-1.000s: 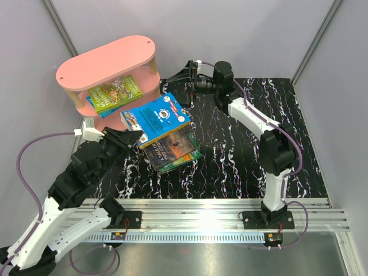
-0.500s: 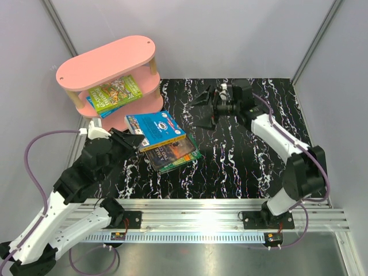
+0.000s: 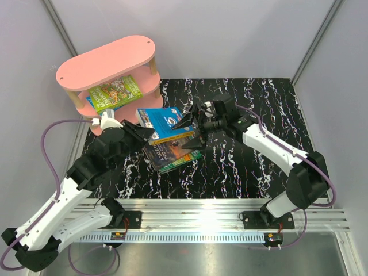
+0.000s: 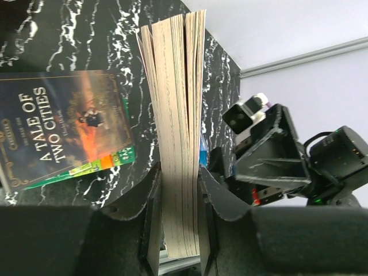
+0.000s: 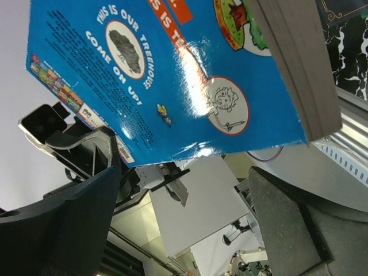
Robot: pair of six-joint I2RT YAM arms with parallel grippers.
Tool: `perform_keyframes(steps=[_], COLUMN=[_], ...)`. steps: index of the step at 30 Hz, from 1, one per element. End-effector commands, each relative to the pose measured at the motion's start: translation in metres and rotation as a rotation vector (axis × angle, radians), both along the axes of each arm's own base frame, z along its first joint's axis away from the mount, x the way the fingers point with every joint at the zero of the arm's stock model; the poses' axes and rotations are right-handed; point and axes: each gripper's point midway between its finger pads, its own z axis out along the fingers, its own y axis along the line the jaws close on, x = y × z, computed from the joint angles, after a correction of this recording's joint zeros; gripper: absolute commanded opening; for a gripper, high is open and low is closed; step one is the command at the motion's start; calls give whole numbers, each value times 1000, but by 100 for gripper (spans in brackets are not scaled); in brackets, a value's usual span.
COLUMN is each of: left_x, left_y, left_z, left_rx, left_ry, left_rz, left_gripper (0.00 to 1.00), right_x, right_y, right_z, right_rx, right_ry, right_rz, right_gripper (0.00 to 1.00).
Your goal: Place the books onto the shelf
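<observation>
the left fingers (image 4: 150, 198) were clamped across the thickness of the blue book (image 4: 175, 115), one on each cover, with the page edges running straight away from the wrist. in the top view that grip sat at the book's near-left edge, and the book hung cover-up, lifted off the stack below it. its long axis ran roughly from the left fingers across toward the right arm.

the right fingers (image 5: 75, 218) stood wide apart and gripped nothing. they straddled the book's far-right edge, one finger on each side of it. from the right wrist the glossy blue cover filled the space above the gap, but i could not tell whether either finger touched the book.

so the book was bridged between both arms, held at one end only. under it, on the surface (image 3: 247, 155), lay the dark book (image 3: 169, 150) on top of a green book (image 3: 187, 158); both were flat and skewed.

the shelf (image 3: 106, 60) stood at the far-left corner, back and to the left of the held book, well apart from the right arm and much nearer the left one. its middle board already carried a green shelved book (image 3: 115, 91) with something blue under it.

as i judged it, the coming move turned on this: the shelf opening lay on the left fingers' side, and the book's free end pointed away from it, toward the right fingers. the book would need swinging round, or passing over, before it could slide in flat.
</observation>
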Motion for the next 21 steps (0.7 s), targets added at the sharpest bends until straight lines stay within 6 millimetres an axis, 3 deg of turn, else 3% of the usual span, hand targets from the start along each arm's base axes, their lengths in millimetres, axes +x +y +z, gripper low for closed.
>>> perform_keyframes(steps=[1, 2, 10, 12, 13, 17, 21], left_x=[3, 4, 0, -2, -3, -8, -13], left_y=[-10, -11, -23, -22, -21, -19, -16], left_z=[77, 79, 78, 79, 80, 76, 74], left_rx=[-182, -193, -315, -336, -338, -324, -340], left_ry=[-184, -186, -154, -154, -156, -138, -133], left_rz=[-22, -22, -54, -53, -56, -58, -62], left_gripper=[0, 0, 0, 0, 0, 0, 0], right_x=[4, 5, 31, 40, 45, 56, 59], right_y=[7, 8, 16, 20, 22, 27, 29], right_z=[14, 13, 20, 18, 28, 40, 47], right_rx=[24, 20, 17, 8, 20, 13, 11], right_ry=[-37, -38, -99, -112, -134, -175, -191], right_rz=[-30, -36, -127, -138, -141, -144, -143], right_gripper=[100, 100, 71, 61, 49, 20, 1])
